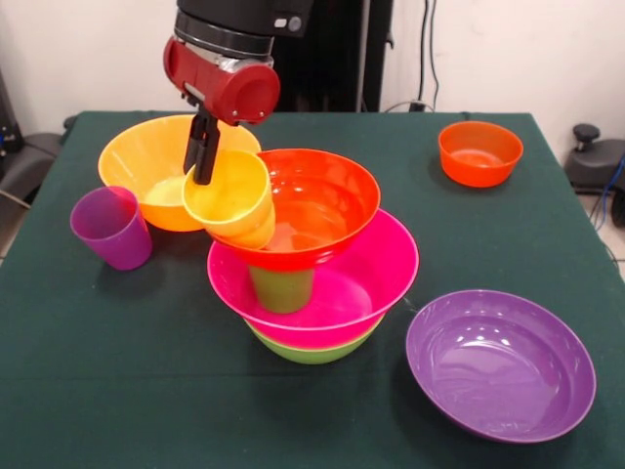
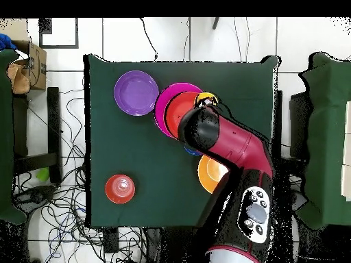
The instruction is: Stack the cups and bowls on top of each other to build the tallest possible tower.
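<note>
The tower stands mid-table: a lime green bowl (image 1: 312, 350) at the bottom, a pink bowl (image 1: 376, 274) in it, a green cup (image 1: 281, 290) upright in the pink bowl, and a red-orange bowl (image 1: 322, 200) resting tilted on the cup. My gripper (image 1: 203, 176) is shut on the rim of the yellow cup (image 1: 234, 200). It holds the cup tilted against the left rim of the red-orange bowl. In the overhead view the arm covers part of the tower; the pink bowl (image 2: 164, 103), the red-orange bowl (image 2: 175, 109) and the yellow cup (image 2: 206, 101) show.
A large orange bowl (image 1: 146, 161) and a purple cup (image 1: 112, 227) stand left of the tower. A purple bowl (image 1: 500, 363) is front right and a small red-orange bowl (image 1: 479, 151) is back right. A sliver of a blue bowl (image 2: 194, 152) shows under the arm.
</note>
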Robot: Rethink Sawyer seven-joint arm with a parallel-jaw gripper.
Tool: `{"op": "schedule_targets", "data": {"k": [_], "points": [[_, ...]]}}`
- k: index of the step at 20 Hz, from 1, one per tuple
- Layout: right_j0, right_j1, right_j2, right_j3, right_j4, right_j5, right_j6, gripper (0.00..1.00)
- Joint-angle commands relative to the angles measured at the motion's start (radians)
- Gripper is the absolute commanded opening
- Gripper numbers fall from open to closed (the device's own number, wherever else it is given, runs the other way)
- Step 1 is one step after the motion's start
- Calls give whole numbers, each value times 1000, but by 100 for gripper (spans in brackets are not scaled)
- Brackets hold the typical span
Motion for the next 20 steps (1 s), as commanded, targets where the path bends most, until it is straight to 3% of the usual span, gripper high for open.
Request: {"op": "schedule_targets", "data": {"k": [1, 12, 20], "points": [[54, -4, 33, 78, 54, -9, 228, 0], [106, -9, -12, 102, 109, 2, 236, 0], [61, 13, 41, 144, 104, -138, 223, 0]]}}
